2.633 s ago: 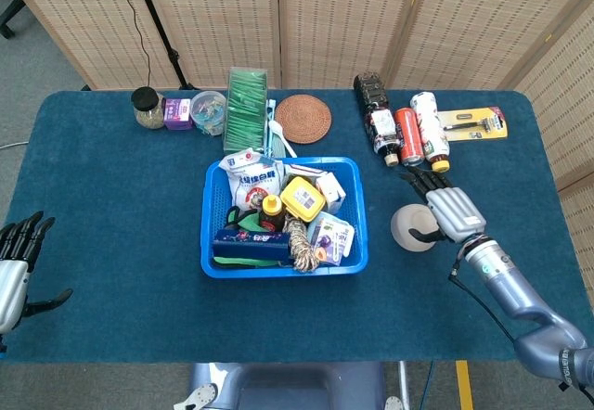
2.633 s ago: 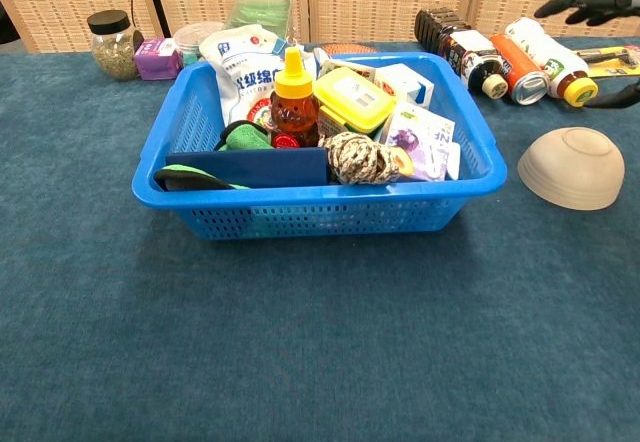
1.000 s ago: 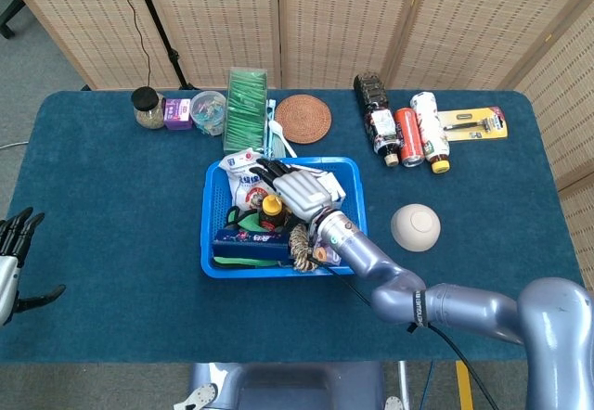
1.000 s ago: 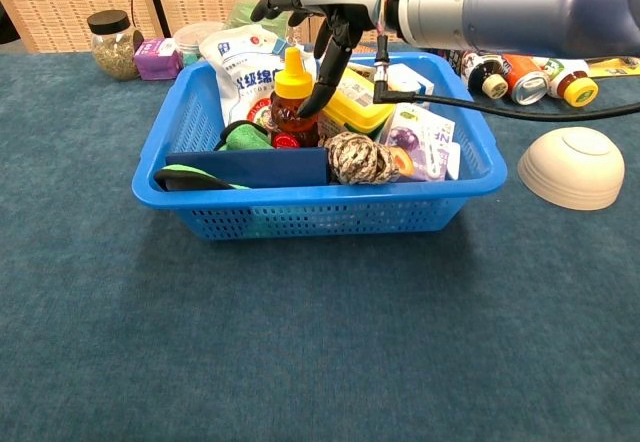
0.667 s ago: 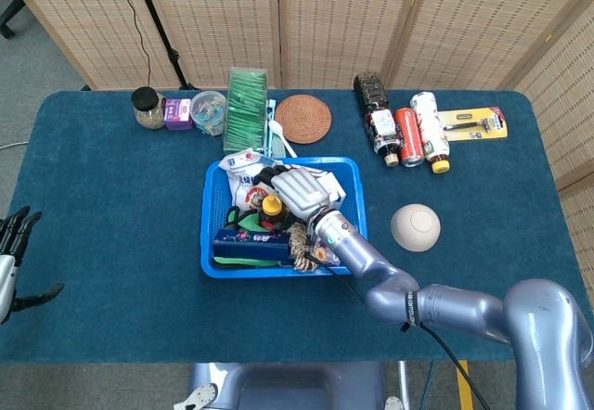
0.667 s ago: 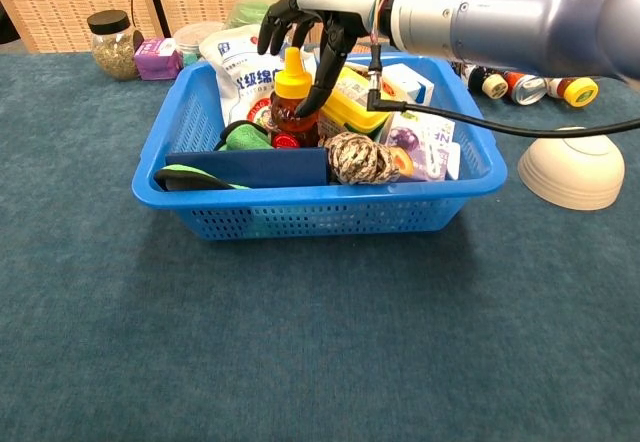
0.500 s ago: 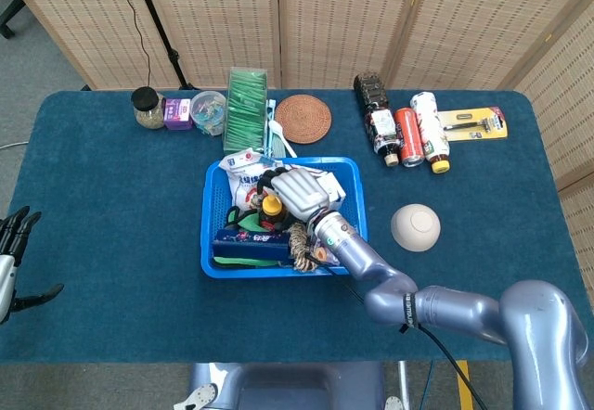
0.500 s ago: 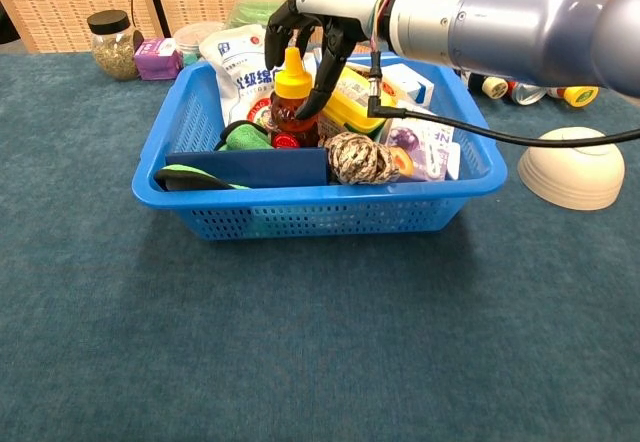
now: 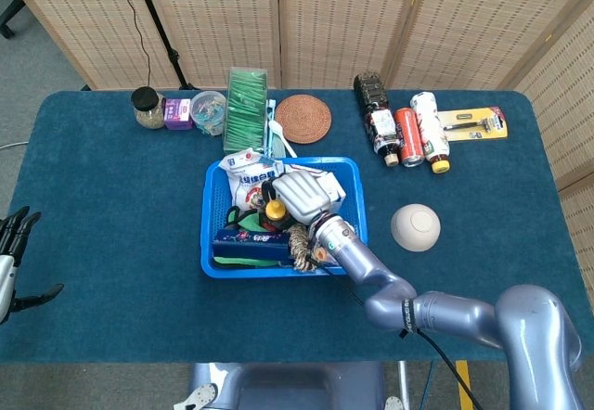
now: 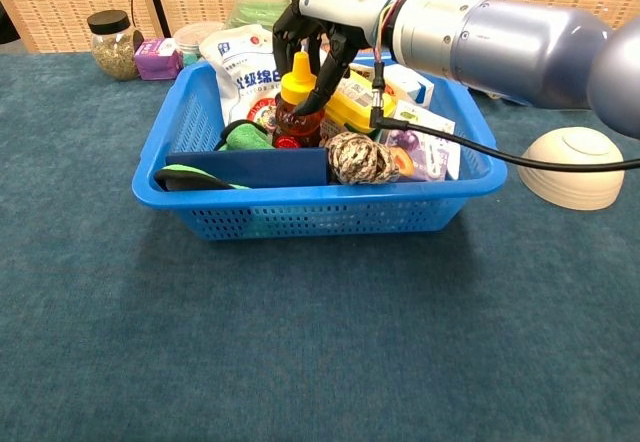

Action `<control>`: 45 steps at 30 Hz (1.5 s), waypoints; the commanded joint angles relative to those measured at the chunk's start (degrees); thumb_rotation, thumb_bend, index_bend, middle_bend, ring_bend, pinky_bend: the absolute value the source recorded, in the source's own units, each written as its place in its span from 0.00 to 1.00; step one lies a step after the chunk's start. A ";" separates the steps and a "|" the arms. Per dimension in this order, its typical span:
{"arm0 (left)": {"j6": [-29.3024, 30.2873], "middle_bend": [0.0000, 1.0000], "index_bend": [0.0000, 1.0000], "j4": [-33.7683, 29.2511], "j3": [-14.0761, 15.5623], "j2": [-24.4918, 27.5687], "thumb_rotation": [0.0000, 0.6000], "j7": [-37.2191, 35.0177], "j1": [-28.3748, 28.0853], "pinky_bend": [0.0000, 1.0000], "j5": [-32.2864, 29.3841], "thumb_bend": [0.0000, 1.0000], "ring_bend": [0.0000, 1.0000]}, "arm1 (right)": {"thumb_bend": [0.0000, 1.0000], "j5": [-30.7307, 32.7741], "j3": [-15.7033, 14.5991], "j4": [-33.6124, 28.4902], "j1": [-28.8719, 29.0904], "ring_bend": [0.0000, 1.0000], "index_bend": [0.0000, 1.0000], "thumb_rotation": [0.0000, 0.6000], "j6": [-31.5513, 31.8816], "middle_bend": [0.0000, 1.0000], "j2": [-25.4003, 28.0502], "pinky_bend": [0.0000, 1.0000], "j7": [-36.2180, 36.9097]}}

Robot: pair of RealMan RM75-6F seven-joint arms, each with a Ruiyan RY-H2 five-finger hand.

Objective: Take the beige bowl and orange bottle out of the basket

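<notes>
**Right hand closes round the orange bottle in the basket**

Head view: on a dark blue cloth-covered table, the blue plastic basket sits mid-table, the upturned beige bowl right of it. The left hand hangs spread and empty at the near left edge.

Chest view: the right hand curls its fingers around the yellow-capped orange bottle, upright inside the basket.
</notes>
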 commanded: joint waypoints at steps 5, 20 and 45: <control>0.02 0.00 0.00 -0.07 0.07 -0.08 1.00 0.32 0.01 0.00 0.10 0.06 0.00 | 0.43 -2.72 0.02 -0.05 -1.26 0.53 0.56 1.00 1.58 0.53 -0.09 0.70 1.33; -0.25 0.00 0.00 -0.06 0.31 -0.06 1.00 0.42 -0.13 0.00 0.58 0.06 0.00 | 0.50 -9.65 1.43 -7.60 -5.20 0.54 0.59 1.00 7.55 0.55 6.26 0.71 3.62; 0.19 0.00 0.00 -0.71 1.20 -0.59 1.00 2.21 0.12 0.00 2.31 0.06 0.00 | 0.51 -8.07 5.94 -11.16 -15.82 0.54 0.59 1.00 13.96 0.55 26.34 0.71 5.02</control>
